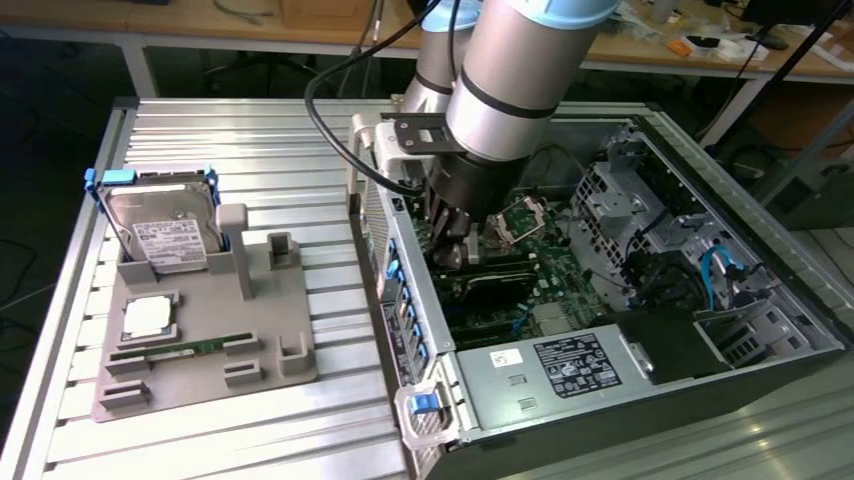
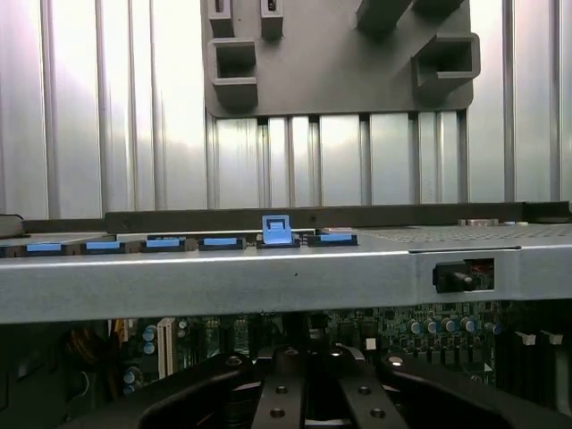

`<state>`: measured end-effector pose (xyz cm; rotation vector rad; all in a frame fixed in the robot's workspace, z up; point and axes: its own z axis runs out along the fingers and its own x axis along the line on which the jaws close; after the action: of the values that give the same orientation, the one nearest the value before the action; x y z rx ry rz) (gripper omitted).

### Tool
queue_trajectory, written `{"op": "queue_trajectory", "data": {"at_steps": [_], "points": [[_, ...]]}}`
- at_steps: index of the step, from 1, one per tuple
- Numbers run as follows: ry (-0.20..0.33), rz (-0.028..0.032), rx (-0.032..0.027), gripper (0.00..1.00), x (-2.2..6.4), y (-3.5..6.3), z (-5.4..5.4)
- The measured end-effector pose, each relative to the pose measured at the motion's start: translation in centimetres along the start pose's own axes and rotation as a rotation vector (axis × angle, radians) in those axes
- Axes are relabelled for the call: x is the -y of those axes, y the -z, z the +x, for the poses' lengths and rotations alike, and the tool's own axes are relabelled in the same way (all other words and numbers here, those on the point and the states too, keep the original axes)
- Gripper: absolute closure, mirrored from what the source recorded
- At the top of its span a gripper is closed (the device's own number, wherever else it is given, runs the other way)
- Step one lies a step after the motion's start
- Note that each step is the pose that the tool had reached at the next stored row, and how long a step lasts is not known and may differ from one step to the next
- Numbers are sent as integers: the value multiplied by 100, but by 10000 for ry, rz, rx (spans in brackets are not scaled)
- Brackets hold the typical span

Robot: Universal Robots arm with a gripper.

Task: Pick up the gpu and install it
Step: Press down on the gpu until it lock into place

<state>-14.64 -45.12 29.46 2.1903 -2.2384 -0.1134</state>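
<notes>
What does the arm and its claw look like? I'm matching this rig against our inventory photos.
The arm is a thick silver-grey tube with light blue joint caps and a black band. A black cable loops beside it. A grey bracket sits at the wrist, then a black cylindrical body ending in the dark claw.

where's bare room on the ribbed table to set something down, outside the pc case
Bare ribbed table lies behind the grey parts holder, between the hard drive and the computer case. A second strip runs in front of the holder, along the table's near edge. Crowded: the holder itself, with its RAM stick, and inside the case, where the gripper is shut.
</notes>
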Motion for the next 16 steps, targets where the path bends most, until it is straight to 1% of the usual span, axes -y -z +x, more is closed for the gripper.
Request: {"op": "queue_trajectory", "data": {"at_steps": [3, 6, 10, 12, 13, 14, 16], "points": [[0, -2, 9, 89, -5, 11, 2], [-2, -29, 16, 89, -5, 24, 15], [-1, -30, 16, 89, -5, 24, 16], [-2, -29, 17, 89, -4, 26, 81], [-1, -29, 16, 89, -24, 25, 55], [-2, -29, 16, 89, -69, 22, 46], [-2, -29, 16, 89, -96, 21, 47]]}}
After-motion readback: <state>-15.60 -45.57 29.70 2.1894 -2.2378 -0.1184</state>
